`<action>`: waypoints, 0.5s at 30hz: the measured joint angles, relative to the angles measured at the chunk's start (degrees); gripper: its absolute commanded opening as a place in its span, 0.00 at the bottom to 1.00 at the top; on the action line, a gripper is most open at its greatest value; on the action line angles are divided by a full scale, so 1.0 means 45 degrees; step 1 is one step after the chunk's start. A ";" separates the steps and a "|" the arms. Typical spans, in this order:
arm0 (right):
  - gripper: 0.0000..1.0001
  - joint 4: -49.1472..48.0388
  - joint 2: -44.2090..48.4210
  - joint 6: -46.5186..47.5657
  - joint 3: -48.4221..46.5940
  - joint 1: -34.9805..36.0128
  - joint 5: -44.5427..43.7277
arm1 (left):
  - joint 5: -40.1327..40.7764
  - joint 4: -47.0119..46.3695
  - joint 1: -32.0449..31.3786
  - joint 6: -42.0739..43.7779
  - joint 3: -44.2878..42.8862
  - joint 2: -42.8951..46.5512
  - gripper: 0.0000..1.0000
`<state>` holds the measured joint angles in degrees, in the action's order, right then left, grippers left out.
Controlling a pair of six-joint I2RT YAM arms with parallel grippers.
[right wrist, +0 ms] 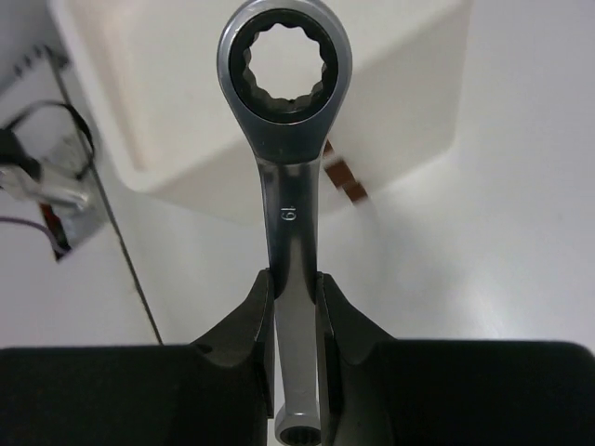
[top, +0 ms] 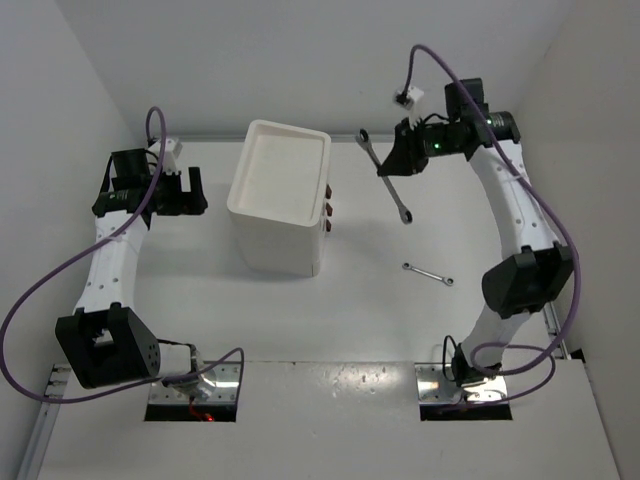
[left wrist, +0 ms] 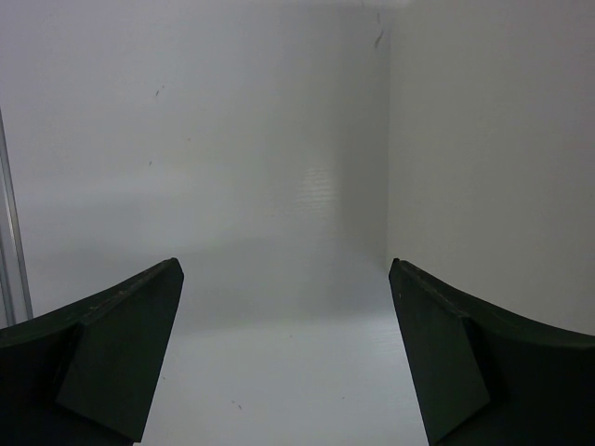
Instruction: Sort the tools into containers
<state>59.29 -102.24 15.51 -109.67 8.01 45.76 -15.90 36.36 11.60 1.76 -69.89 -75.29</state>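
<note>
Right hand clenched on one wrench | left hand released | second wrench on table | one cabinet

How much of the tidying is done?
Nothing looks put away yet: the tray on the cabinet is bare, though inside the drawers cannot be seen. In hand: the right claw grips the big wrench in the air beside the cabinet. Left: that wrench needs dropping off, and the small wrench lies on the table. The left claw is open and empty. No other tools show.
</note>
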 measured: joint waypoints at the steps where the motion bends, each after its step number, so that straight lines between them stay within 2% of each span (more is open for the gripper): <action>1: 0.00 -0.0359 0.0219 -0.0578 -0.0155 0.0000 0.0364 | -0.0024 -0.0005 0.0000 -0.0049 0.0000 0.0000 1.00; 5: 0.00 -0.3118 0.1190 -0.3910 -0.0078 0.0112 0.1763 | -0.0102 -0.0005 0.0000 -0.0180 0.0000 0.0000 1.00; 10: 0.00 -0.8286 0.1496 -0.8995 0.0306 0.0855 0.2458 | -0.0141 -0.0005 0.0000 -0.0277 0.0000 0.0000 1.00; 15: 0.00 -1.0452 0.0403 -1.1710 -0.0185 0.2186 0.1817 | -0.0131 -0.0005 0.0000 -0.0321 0.0000 0.0000 1.00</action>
<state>12.25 -100.42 -37.19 -110.50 17.85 53.93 -16.49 36.34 11.60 0.32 -69.89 -75.29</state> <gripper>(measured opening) 0.164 0.997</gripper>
